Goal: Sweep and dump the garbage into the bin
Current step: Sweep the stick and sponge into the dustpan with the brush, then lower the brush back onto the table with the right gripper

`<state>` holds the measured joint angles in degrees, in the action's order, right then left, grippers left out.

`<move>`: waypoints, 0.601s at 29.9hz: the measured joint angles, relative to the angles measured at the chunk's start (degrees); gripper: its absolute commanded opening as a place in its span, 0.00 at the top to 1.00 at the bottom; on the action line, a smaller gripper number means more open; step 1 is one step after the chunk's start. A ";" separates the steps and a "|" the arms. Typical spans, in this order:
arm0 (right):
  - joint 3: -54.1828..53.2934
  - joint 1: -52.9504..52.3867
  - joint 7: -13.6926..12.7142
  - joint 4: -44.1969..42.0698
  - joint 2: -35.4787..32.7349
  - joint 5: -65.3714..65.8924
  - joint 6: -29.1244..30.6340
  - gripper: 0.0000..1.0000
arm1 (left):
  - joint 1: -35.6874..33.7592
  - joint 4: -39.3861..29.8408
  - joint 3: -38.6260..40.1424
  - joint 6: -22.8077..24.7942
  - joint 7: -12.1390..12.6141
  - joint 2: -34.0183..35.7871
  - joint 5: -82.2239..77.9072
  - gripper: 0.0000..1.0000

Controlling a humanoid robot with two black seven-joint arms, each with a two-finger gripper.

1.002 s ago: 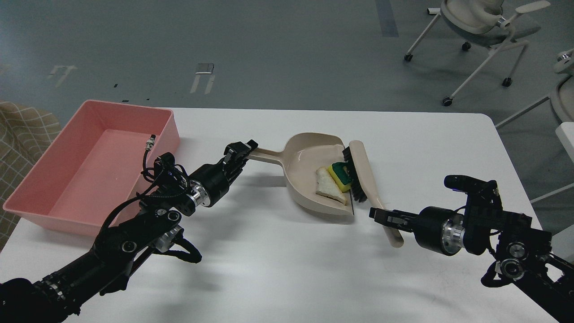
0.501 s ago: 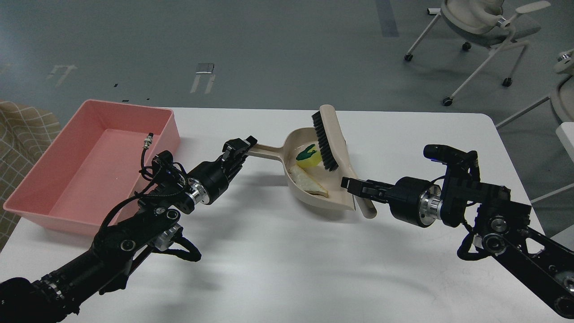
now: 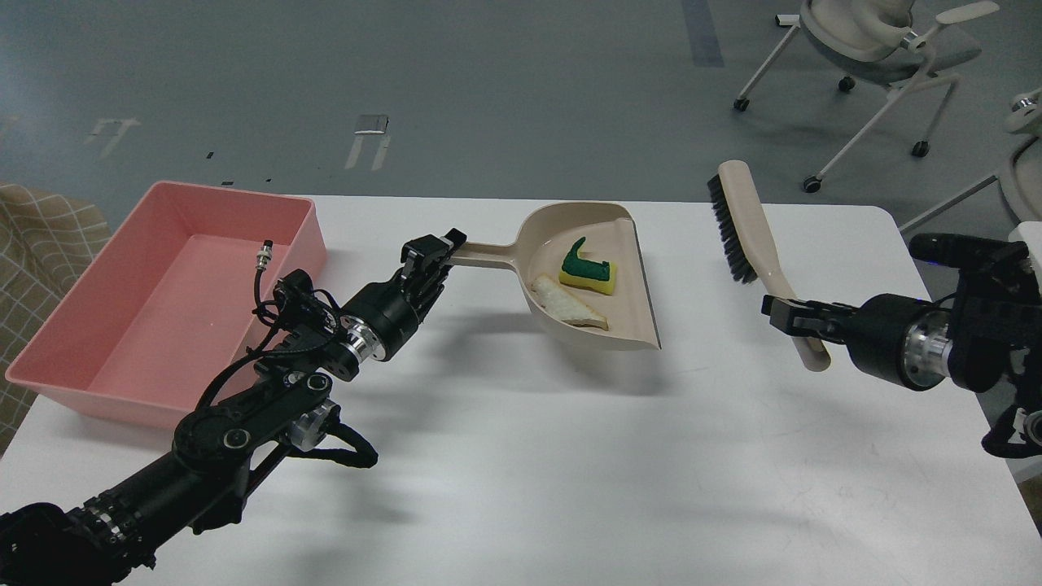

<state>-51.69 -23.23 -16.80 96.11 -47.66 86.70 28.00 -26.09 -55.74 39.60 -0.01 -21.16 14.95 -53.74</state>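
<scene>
The garbage lies in the beige dustpan (image 3: 627,268): a yellow sponge piece with a dark green top (image 3: 588,271) and a pale off-white strip (image 3: 566,304). My left gripper (image 3: 435,251) is shut on the dustpan's handle and holds the pan raised above the table, its shadow below it. My right gripper (image 3: 788,314) is shut on the handle of the beige black-bristled brush (image 3: 745,222), held up well to the right of the pan. The pink bin (image 3: 73,342) stands at the table's left edge and looks empty.
The white table (image 3: 570,456) carries the bin. Office chairs (image 3: 879,41) stand on the grey floor beyond the far right corner. A checked cloth (image 3: 41,236) shows at the left edge.
My right gripper has swung the brush out of the dustpan and far to the right. My left gripper has lifted the dustpan, and both scraps have slid deeper into it.
</scene>
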 measured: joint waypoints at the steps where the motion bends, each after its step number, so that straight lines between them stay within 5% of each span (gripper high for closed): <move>1: 0.00 0.36 0.00 -0.09 -1.16 -0.19 0.00 1.00 | 0.00 -0.03 0.01 -0.05 0.00 0.03 0.06 0.88; 18: 0.26 11.75 -0.83 -0.12 -6.69 0.14 0.00 1.00 | -0.54 -1.48 0.22 -0.09 0.05 0.86 0.21 0.88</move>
<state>-51.43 -11.48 -17.62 96.00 -54.35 86.84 28.00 -26.63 -57.22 39.81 -0.11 -21.10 15.80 -53.53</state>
